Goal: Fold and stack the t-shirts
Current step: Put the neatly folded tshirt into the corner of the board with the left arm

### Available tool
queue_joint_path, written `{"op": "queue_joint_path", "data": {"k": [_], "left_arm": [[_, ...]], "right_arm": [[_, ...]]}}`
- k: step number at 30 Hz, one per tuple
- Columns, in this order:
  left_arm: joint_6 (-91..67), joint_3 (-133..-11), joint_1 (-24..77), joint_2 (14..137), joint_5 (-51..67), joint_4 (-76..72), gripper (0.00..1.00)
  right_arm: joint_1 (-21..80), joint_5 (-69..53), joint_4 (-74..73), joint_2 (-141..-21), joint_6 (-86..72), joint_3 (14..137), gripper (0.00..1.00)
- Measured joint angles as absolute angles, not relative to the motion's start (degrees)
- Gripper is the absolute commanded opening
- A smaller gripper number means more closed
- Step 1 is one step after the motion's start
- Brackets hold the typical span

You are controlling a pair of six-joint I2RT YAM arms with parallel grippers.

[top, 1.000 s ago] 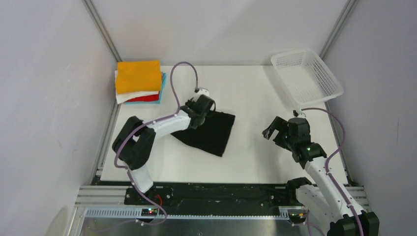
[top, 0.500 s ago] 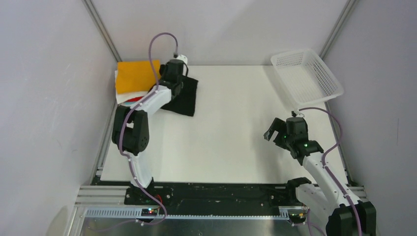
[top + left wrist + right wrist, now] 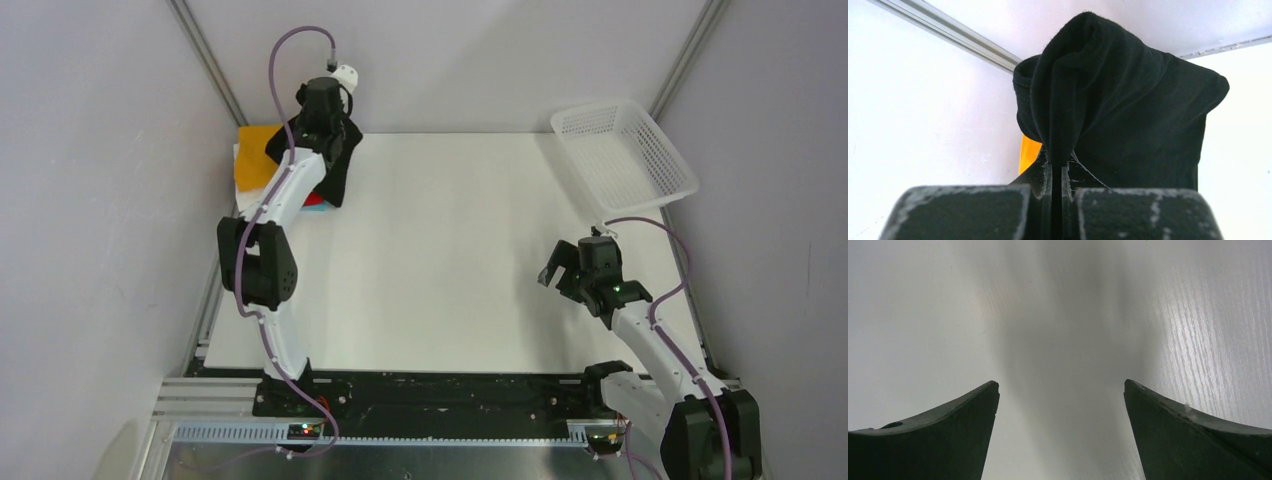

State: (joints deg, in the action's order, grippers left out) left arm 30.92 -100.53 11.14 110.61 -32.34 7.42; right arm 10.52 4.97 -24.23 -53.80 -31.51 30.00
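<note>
My left gripper (image 3: pixel 320 132) (image 3: pixel 1057 167) is shut on a pinched fold of the black t-shirt (image 3: pixel 337 163) (image 3: pixel 1128 115). It holds the shirt up at the table's back left corner, over the right edge of the folded stack. The shirt hangs bunched and covers part of that stack. The orange t-shirt (image 3: pixel 255 153) (image 3: pixel 1028 152) lies on top of the stack. White (image 3: pixel 241 187) and red (image 3: pixel 313 200) edges peek out beneath it. My right gripper (image 3: pixel 560 268) (image 3: pixel 1061 385) stands open low over bare table at the right, nothing between its fingers.
A white mesh basket (image 3: pixel 625 155) stands tilted at the back right corner. Metal frame posts (image 3: pixel 205 60) run up both back corners, the left one close to the raised left arm. The white table (image 3: pixel 470 250) lies between the two arms.
The left arm has carried the black t-shirt from the table's middle left up to the back left corner over the stack. The right gripper has drifted slightly and stays open.
</note>
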Motion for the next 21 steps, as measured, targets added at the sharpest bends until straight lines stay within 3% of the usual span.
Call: {"op": "queue_joint_path", "data": {"k": [21], "left_arm": [[31.0,-105.3,11.2,107.5,-34.0,10.0,0.00]], "right_arm": [[10.4,5.0,-23.3,-57.3,-31.5,30.0,0.99]]}}
